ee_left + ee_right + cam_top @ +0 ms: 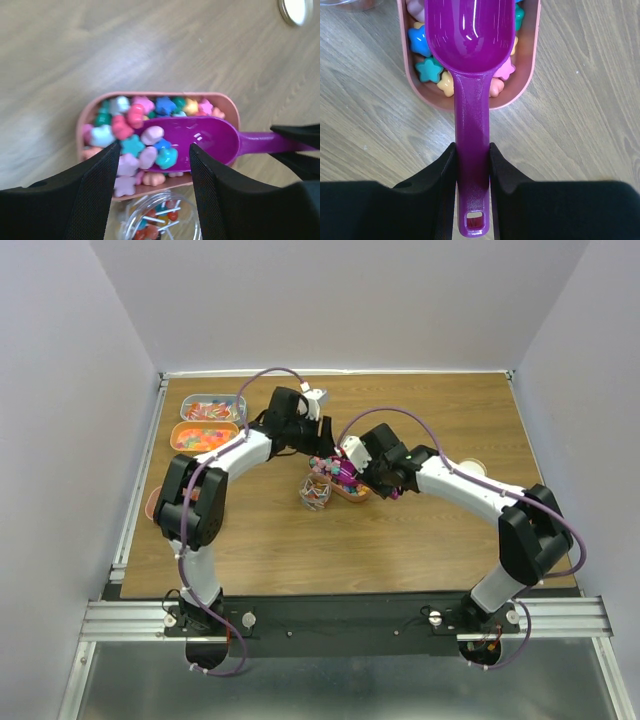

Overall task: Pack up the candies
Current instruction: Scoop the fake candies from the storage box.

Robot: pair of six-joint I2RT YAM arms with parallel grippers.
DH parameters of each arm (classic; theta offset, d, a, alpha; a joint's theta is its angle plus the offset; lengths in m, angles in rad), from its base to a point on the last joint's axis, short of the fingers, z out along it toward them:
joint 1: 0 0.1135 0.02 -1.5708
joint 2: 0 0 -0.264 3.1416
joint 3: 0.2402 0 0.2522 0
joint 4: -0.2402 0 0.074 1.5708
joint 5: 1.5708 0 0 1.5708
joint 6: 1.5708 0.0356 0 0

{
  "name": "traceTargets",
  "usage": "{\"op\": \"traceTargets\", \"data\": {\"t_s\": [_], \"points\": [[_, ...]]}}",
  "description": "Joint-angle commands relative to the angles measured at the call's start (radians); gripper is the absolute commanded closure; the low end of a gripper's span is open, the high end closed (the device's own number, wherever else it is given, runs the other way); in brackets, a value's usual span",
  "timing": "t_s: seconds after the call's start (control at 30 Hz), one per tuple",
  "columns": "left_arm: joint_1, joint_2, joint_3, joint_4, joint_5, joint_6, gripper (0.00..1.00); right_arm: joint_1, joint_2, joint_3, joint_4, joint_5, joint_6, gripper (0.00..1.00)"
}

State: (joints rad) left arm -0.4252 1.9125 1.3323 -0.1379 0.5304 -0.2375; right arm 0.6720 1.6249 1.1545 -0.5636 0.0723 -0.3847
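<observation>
- Right gripper (471,149): jaws narrow, clamped on the flat handle of a magenta scoop (470,40). The handle runs straight out between them, and its end hole shows behind the grip.
- The scoop bowl lies inside a pink tray (534,50), its mouth pushed in among the candies (429,70). The candies are star- and flower-shaped pieces in teal, blue, pink, peach and red.
- Left gripper (155,150): jaws wide apart and holding nothing. It hangs above the far left end of the tray, and the scoop bowl shows in the gap between the jaws.
- The candies fill the tray around the scoop. A few lie at the scoop's front lip, one pale pink piece on it.
- A clear jar (160,217) stands just beside the tray's long side, nearer than the left gripper, with red and orange wrapped pieces inside.
- Tray and jar sit near the middle of the tabletop (420,540).
- A round cream lid (470,468) lies toward the right edge, partly behind the right arm.
- Far left corner: a silver tin (243,408) of red-and-white wrapped pieces. An orange tin (173,437) of orange-yellow gummies sits just nearer, and the two are side by side.
</observation>
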Motion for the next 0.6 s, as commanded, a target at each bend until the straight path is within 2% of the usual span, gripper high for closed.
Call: {"op": "traceTargets", "data": {"t_s": [0.0, 0.1, 0.17, 0.43, 0.5, 0.57], "points": [[0.031, -0.081, 0.019, -0.057, -0.292, 0.043, 0.34, -0.006, -0.045, -0.006, 0.010, -0.009, 0.007, 0.99], [0.032, -0.047, 0.057, -0.137, -0.398, 0.095, 0.34, -0.005, -0.043, 0.020, -0.013, 0.001, 0.006, 0.99], [0.032, -0.029, 0.071, -0.170, -0.420, 0.116, 0.35, -0.005, -0.043, 0.027, -0.022, 0.004, 0.004, 0.99], [0.025, 0.033, 0.088, -0.187, -0.345, 0.130, 0.43, -0.005, -0.023, 0.045, -0.044, 0.000, 0.000, 0.99], [0.017, 0.045, 0.093, -0.187, -0.331, 0.129, 0.49, -0.005, -0.016, 0.056, -0.059, 0.001, 0.000, 0.99], [0.011, 0.052, 0.099, -0.187, -0.333, 0.127, 0.51, -0.005, -0.008, 0.073, -0.074, 0.001, -0.002, 0.99]]}}
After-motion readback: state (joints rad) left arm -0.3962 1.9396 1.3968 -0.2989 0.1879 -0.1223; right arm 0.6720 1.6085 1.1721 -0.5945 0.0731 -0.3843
